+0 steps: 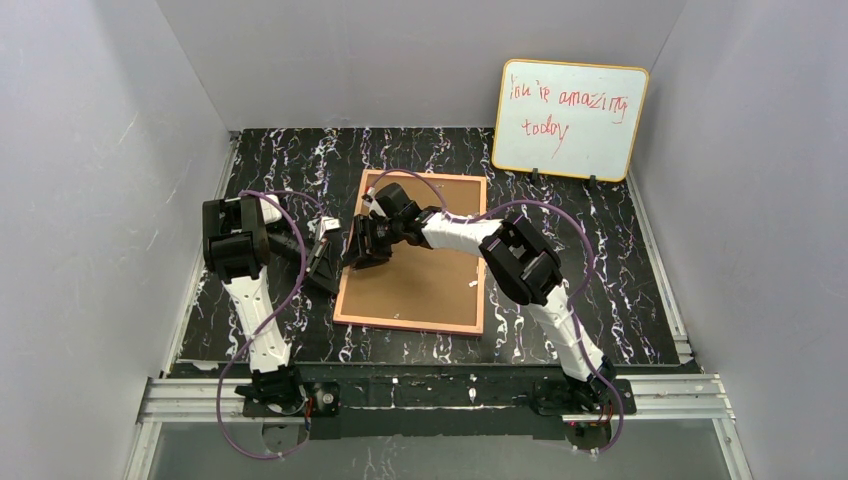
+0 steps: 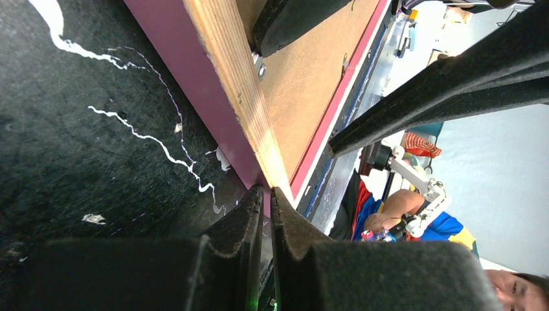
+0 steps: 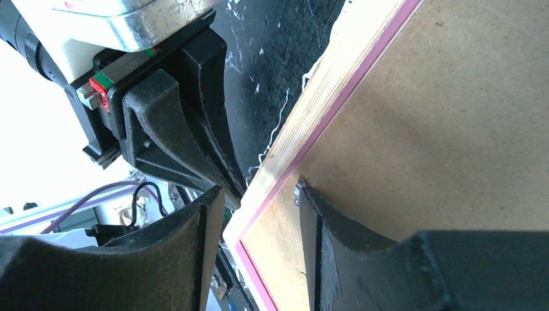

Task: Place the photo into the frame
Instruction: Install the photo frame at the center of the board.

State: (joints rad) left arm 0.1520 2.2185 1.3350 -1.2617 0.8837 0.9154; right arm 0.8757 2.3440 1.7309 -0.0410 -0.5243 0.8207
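Note:
The frame (image 1: 430, 285) lies face down on the black marbled table, brown backing board up, with its pink and tan border showing. My left gripper (image 1: 335, 272) is shut, and its tips (image 2: 267, 191) touch the frame's left edge (image 2: 233, 84) low at the table. My right gripper (image 1: 358, 250) is open and straddles that same left border (image 3: 259, 194). One of its fingers (image 3: 324, 227) rests on the backing (image 3: 421, 129) beside a small metal clip (image 3: 299, 188). The other is outside the frame. The photo is out of view.
A yellow-edged whiteboard (image 1: 568, 120) with red writing leans against the back wall at the far right. Grey walls close in the table (image 1: 610, 250) on three sides. A metal rail (image 1: 440, 392) runs along the near edge.

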